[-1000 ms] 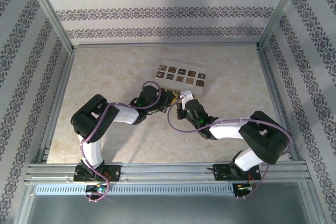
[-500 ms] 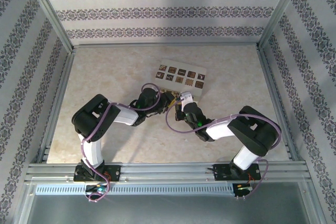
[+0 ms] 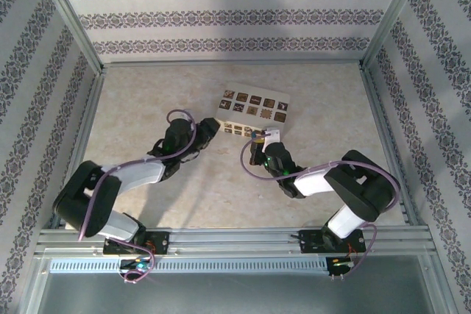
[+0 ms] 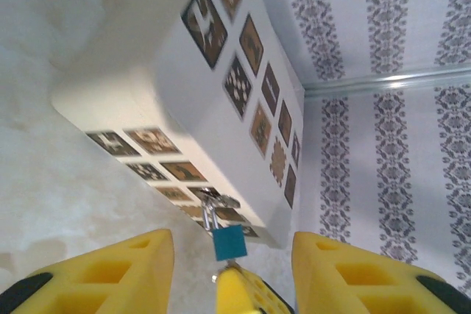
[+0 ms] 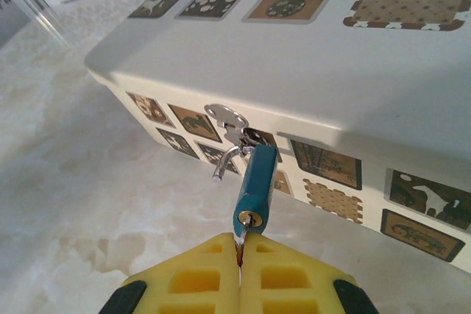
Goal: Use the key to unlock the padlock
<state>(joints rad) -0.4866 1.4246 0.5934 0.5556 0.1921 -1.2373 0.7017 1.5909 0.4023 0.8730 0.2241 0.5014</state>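
Padlock (image 5: 255, 185) hangs from silver hasp (image 5: 224, 116) on front face of cream box (image 5: 294, 71), blue body tilted, keyway down; one shackle end looks free of the body. Right gripper (image 5: 240, 240) clenched just under keyway, thin dark sliver between tips, cannot tell if key. Left gripper (image 3: 208, 129) released, yellow fingers (image 4: 125, 270) spread either side of padlock, not touching

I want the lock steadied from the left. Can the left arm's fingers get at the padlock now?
Probably yes: the left fingers stand open with the padlock, hanging from the cream box, framed between them. Only the shut right fingers just below it crowd the approach.
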